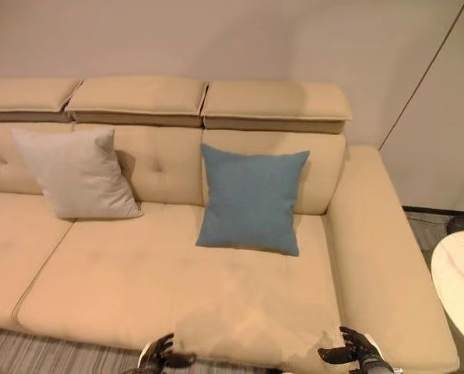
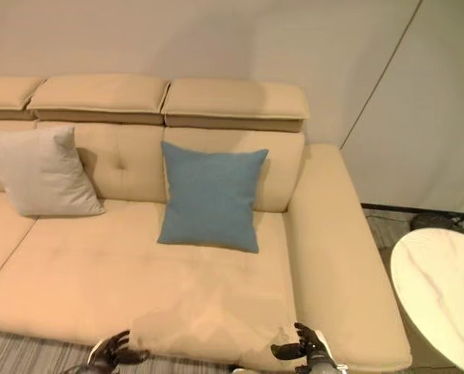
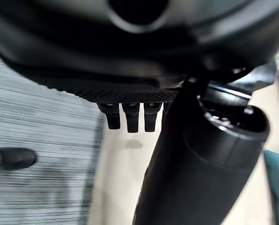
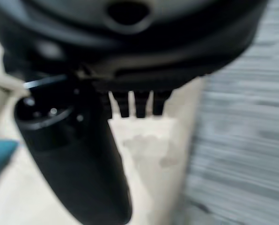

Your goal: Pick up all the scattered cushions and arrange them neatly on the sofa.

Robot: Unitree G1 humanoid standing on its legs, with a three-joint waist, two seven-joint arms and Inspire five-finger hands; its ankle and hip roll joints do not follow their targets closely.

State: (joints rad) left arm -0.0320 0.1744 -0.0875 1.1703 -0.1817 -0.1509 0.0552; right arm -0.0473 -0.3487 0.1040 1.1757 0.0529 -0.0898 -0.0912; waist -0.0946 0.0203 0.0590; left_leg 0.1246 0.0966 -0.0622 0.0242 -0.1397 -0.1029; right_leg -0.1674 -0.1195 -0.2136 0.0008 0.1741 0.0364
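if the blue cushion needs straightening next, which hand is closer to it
Right, probably. The blue cushion leans on the backrest toward the sofa's right end, nearer the right hand at the seat's front edge. The left hand sits farther off, nearer the beige cushion's side.

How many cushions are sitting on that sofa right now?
2. A beige cushion leans against the sofa backrest toward its left, and a blue cushion leans against the backrest nearer the right armrest. Others may lie out of view.
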